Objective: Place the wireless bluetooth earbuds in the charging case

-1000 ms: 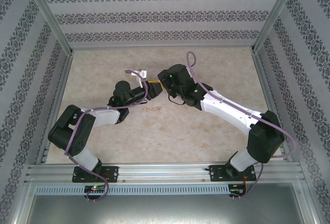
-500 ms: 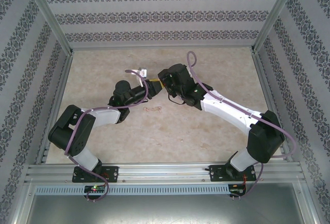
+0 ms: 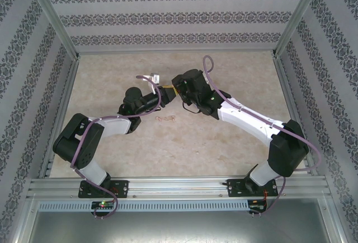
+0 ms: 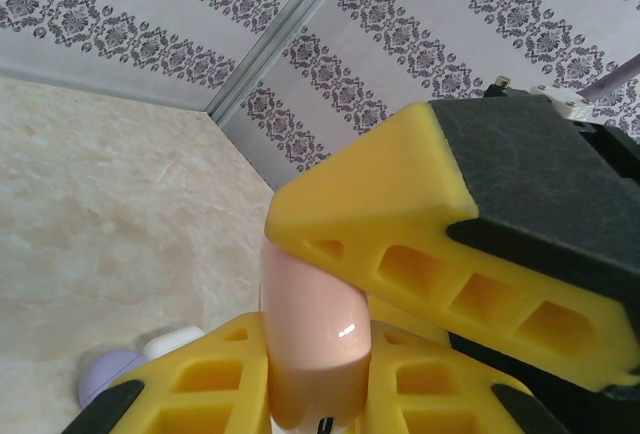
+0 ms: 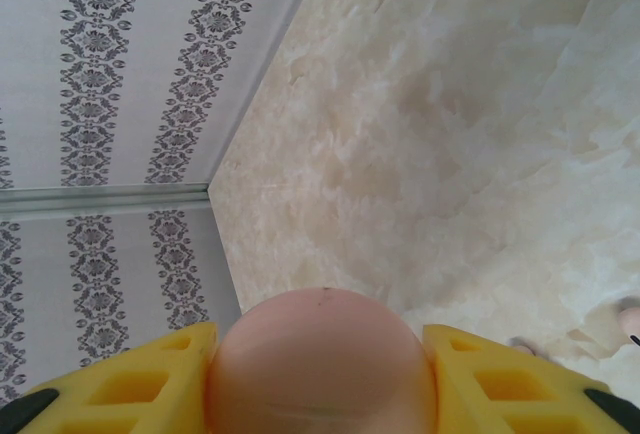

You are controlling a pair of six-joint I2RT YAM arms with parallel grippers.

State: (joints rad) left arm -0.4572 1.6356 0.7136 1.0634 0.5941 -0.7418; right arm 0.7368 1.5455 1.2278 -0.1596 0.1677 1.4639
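Arms meet just behind the middle of the tabletop point(image 3: 224, 153), left end effector point(image 3: 161, 97) point(image 3: 169, 91) and right end effector tip to tip. Charging case point(image 4: 315, 324) sits between the left end effector's fingers point(image 4: 215, 374), one right finger point(image 4: 380, 214) across its top; seen from the right wrist it sits between that end effector's fingers too. Earbuds point(image 3: 166, 118) lie on the tabletop just in front of the meeting point; two small rounded items point(image 4: 120, 369) rest left of the case in the left wrist view.

Tip to tip, left end effector point(image 4: 315, 369) and right end effector point(image 5: 320, 379), both seemingly tight on one pink case point(image 4: 310, 319).
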